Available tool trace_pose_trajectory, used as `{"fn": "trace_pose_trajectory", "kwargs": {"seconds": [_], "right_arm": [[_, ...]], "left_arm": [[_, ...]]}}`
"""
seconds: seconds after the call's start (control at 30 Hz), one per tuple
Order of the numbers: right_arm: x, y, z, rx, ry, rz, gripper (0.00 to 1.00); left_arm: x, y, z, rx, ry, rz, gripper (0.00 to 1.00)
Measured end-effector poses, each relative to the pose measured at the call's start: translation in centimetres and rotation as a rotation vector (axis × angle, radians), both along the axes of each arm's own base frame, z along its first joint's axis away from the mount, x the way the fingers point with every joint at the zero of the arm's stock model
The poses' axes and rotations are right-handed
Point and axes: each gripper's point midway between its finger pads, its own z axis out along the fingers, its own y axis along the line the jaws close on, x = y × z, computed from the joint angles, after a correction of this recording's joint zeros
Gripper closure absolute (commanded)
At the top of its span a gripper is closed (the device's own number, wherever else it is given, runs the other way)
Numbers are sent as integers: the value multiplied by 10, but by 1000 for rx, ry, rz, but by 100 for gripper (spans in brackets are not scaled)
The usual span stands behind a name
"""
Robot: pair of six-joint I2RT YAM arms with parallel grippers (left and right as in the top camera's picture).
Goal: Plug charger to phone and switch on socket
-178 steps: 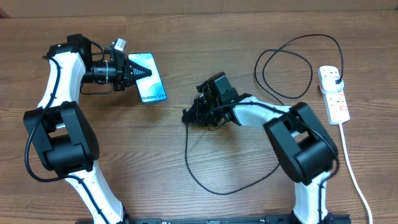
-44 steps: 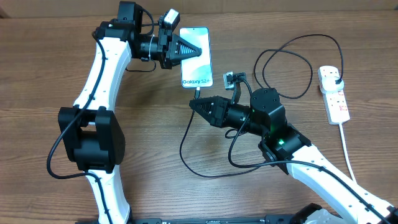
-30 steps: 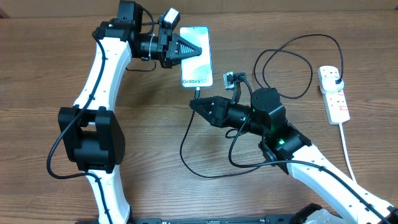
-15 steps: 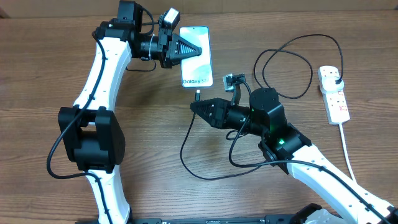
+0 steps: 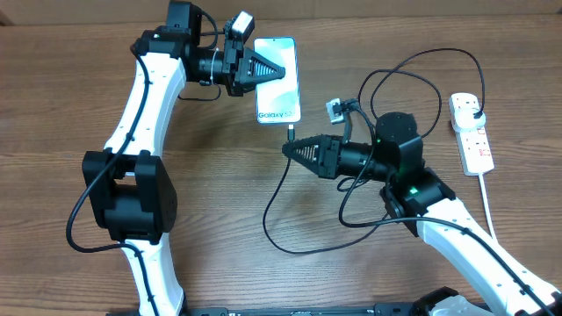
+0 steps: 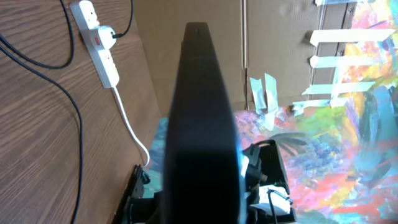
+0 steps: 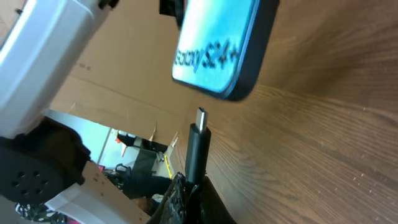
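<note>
At upper centre of the overhead view, the left gripper (image 5: 279,70) clenches the phone (image 5: 279,105), its "Galaxy" end facing down-frame. Just below, the right gripper (image 5: 291,147) grasps the charger (image 7: 194,149) behind its metal tip, which sits near the phone's edge but apart from it. Plugging in is the step in hand. The next move likely calls for aligning tip with port and pushing straight. The socket (image 5: 474,140) waits at far right.

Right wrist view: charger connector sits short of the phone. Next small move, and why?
Probably shift the right gripper slightly sideways, so the charger connector lines up with the middle of the bottom edge of the phone. A gap shows between them, the connector looks off-centre, and the left gripper holds the phone.
</note>
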Motion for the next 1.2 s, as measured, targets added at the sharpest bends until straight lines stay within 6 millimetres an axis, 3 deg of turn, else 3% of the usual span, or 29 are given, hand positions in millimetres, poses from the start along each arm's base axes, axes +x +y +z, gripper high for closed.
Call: {"fn": "trace_pose_trajectory", "kwargs": {"seconds": [0.2,0.4,1.2], "right_arm": [[-5,2,1,8,-1,36,96],[-4,5,-11,-2,32,55,96],[-4,6,-5,14,2,65,96]], "left_arm": [[-5,-9,0,0,0,-22,96],[-5,-11,0,-1,-8,-25,96],[-8,-18,0,-1,-15,-41,96]]}}
